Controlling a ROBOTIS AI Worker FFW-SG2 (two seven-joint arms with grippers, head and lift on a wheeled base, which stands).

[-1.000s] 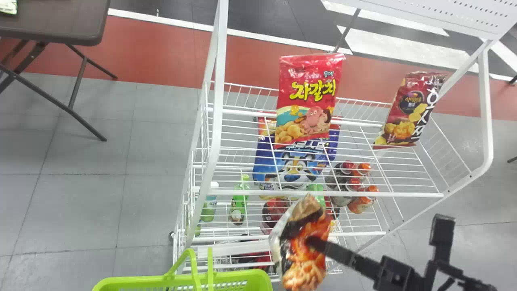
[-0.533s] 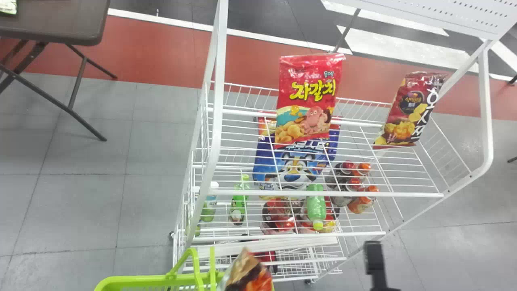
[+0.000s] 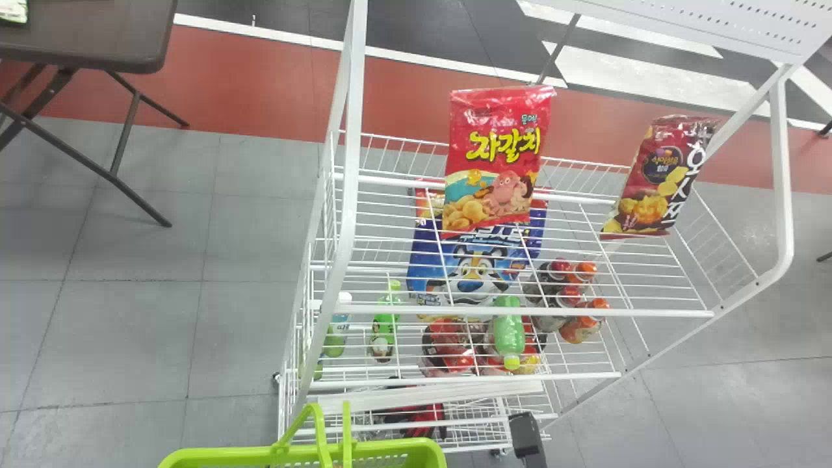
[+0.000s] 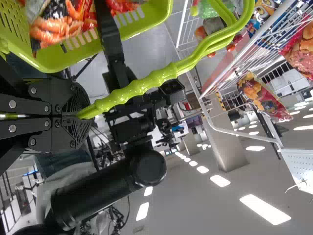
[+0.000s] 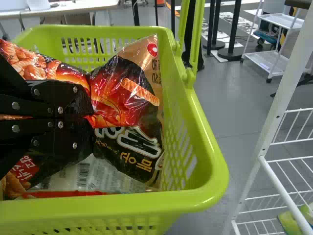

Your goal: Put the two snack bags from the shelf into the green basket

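Observation:
Part of my right gripper (image 3: 526,434) shows at the head view's bottom edge, right of the green basket (image 3: 390,444). In the right wrist view, my right gripper (image 5: 90,117) is shut on the middle of a black-and-orange snack bag (image 5: 128,90), which is pinched and tilted within the basket walls. Another package with a pale back (image 5: 83,176) lies beneath it. In the left wrist view, my left gripper (image 4: 82,115) holds the basket's green handle (image 4: 142,87), shut around it.
On the white rack's upper shelf (image 3: 650,313) stand a red snack bag (image 3: 497,153) and a dark red one (image 3: 663,175). Lower down are a blue bag (image 3: 468,266), bottles (image 3: 385,328) and red packages (image 3: 448,348). A dark table (image 3: 117,39) stands far left.
The black-and-orange bag, in my right gripper, has moved left and down from in front of the rack to the basket. The basket has shifted slightly right.

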